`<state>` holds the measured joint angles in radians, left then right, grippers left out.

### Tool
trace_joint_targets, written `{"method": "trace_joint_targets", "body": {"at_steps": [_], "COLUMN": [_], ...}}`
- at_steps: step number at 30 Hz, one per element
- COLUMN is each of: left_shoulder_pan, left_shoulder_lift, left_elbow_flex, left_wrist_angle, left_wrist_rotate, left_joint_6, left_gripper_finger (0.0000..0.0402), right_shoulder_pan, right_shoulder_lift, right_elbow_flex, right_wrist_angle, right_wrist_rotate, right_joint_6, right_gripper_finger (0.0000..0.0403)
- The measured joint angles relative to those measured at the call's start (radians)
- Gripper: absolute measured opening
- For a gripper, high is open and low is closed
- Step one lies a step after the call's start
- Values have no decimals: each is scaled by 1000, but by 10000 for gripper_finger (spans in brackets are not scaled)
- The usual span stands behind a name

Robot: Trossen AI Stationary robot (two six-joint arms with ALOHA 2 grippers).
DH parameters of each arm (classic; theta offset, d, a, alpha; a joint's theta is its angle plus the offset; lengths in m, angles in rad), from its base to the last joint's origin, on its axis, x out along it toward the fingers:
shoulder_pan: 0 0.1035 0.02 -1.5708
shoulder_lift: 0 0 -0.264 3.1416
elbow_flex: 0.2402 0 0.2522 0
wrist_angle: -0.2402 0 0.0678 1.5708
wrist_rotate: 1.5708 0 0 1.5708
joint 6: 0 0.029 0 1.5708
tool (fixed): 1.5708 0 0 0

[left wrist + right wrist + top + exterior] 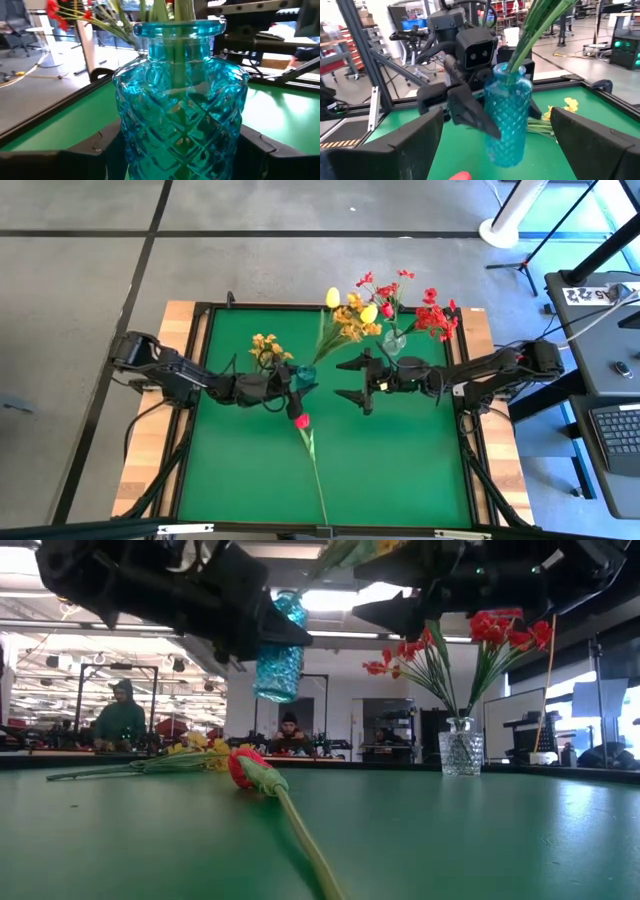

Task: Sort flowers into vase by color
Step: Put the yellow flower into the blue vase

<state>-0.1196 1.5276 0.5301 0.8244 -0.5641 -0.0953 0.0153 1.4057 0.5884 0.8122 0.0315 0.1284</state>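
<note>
A blue glass vase [303,375] with yellow flowers [350,315] in it hangs above the green table, and my left gripper [298,377] is shut on it. The flowers lean toward the far right. My right gripper [358,380] stands open just right of the vase, pointing at it and touching nothing. A clear vase [393,342] with red flowers [432,317] stands at the far right. A red tulip [301,420] lies flat on the table below the blue vase, its stem running toward the near edge. A yellow blossom cluster [266,347] lies at the far left. My left gripper pinches the blue vase's patterned body [125,135] between its two fingers [95,147], one on each opposite side. The fingers come roughly level from the table's left. The vase [278,645] is lifted clear of the table, neck up and tilted.
The table's black frame [205,308] bounds the green mat. The near half of the mat is free apart from the tulip's stem [318,480]. People [120,715] sit at benches beyond the far edge. A desk with a keyboard [615,430] stands off to the right.
</note>
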Motion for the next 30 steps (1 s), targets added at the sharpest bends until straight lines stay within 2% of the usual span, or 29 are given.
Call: {"method": "trace_joint_targets", "body": {"at_steps": [7, 11, 18, 27, 30], "left_shoulder_pan": [3, 4, 1, 1, 2], "left_shoulder_lift": [124, 166, 176, 176, 176], "left_elbow_flex": [0, 22, 74, 114, 115], "left_wrist_angle": [140, 161, 166, 148, 121], "left_wrist_rotate": [40, 63, 112, 167, 167], "left_joint_6": [27, 31, 80, 90, 81], "left_gripper_finger": [241, 241, 241, 241, 241], "right_shoulder_pan": [-27, -38, -36, -35, -35], "right_shoulder_lift": [70, 111, 173, 216, 217], "right_elbow_flex": [0, 0, 4, 87, 108], "right_wrist_angle": [73, 132, 229, 208, 172], "right_wrist_rotate": [-7, -25, -51, -85, -95], "right_joint_6": [55, 83, 109, 105, 101], "right_gripper_finger": [367, 367, 367, 367, 355]}}
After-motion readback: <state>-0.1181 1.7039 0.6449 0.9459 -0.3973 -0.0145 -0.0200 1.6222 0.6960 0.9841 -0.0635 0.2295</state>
